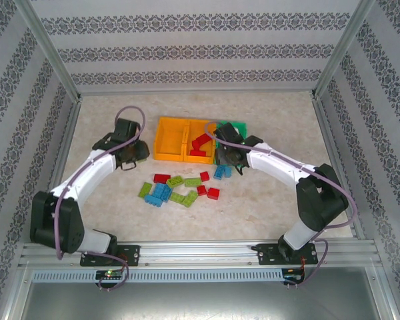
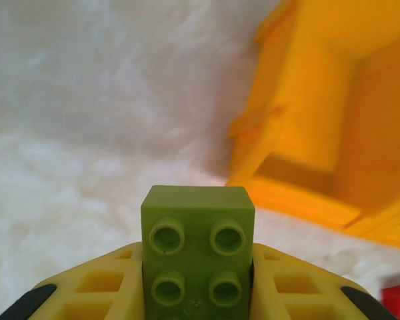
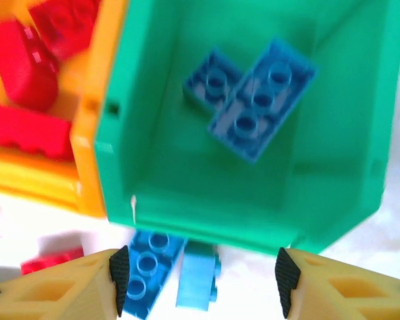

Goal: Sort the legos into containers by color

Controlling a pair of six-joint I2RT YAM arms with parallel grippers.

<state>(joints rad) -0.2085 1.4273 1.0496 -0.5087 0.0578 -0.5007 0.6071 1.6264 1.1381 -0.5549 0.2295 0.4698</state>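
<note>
1. Legos mostly loose on bench.
2. Some reds binned; some blues in green bin.
3. Left hand grasps green brick near orange bin; right hand released, empty.

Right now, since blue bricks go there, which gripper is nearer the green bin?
Right. The right gripper hangs at the green bin, near side; the left gripper, holding a lime brick, is left of the orange-yellow bins.
</note>
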